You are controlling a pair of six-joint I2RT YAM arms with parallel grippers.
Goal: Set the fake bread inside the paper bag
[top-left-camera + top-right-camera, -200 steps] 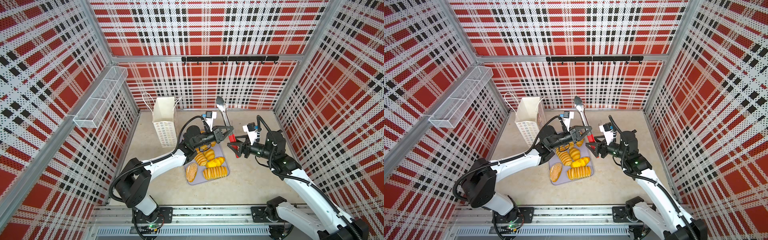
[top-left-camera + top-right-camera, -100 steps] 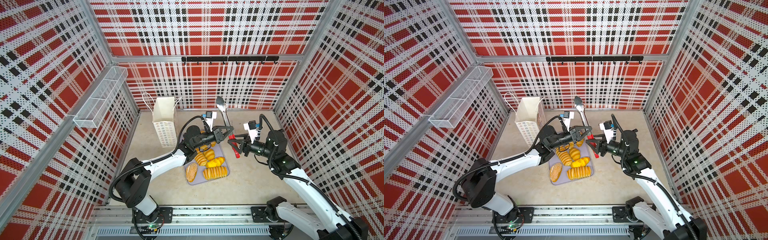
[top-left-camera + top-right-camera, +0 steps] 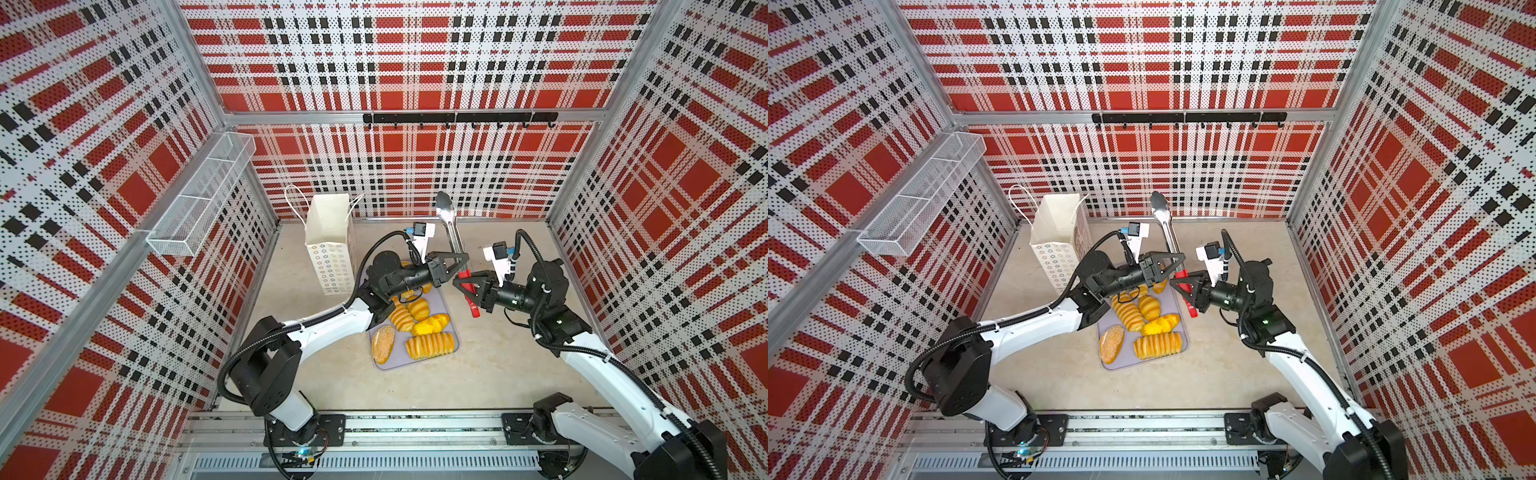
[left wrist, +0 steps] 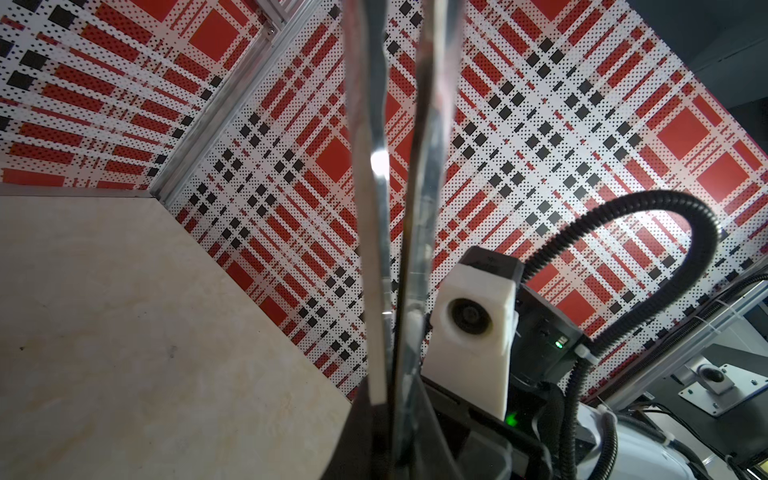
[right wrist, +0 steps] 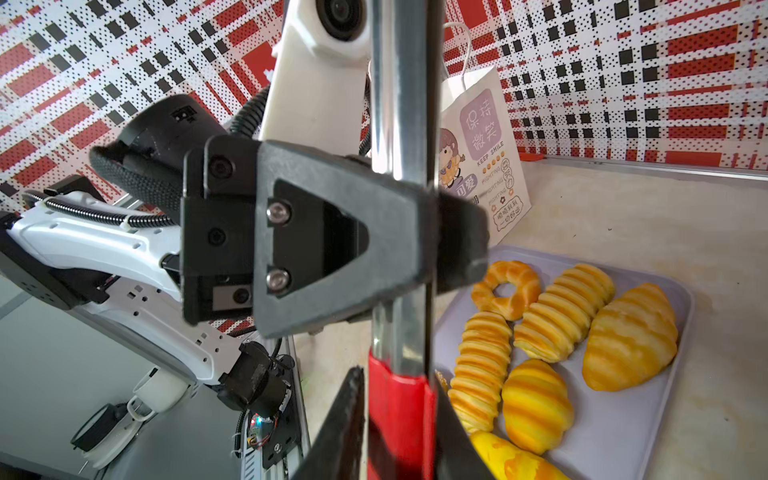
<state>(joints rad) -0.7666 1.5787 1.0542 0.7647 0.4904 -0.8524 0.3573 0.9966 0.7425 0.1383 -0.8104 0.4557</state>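
Your left pincer [image 3: 460, 261] is clamped across the bare steel shaft of the tongs [image 3: 453, 232]. In the right wrist view its fingers [image 5: 395, 232] sit on either side of the shaft with no gap showing.

Your right pincer [image 3: 464, 286] faces it from the opposite side and is closing around the red handle just below. Its fingers [image 5: 340, 432] flank that handle closely. In both top views the two pincers come within a short gap of each other.

The tongs are held clear of the surface [image 3: 498, 365] and tilted. The spoon end points up toward the rear wall and the red end points down toward the front, beside the tray's right edge. In the left wrist view the two blades [image 4: 374, 208] run close together.

All the bread [image 3: 430, 345] in view lies on the lilac tray [image 3: 399, 362] at mid-surface. The seeded oval [image 3: 382, 343] is at the front left, with a ridged loaf beside it and buns behind. The ring [image 5: 528, 278] lies at the far end. In both top views the left arm hides the rear pieces, so you cannot count them there.

The bag [image 3: 330, 232] stands upright at the rear left with its mouth open, near the tray's far corner. From these views you cannot see inside it.

A wire basket [image 3: 199, 199] hangs on the left wall.
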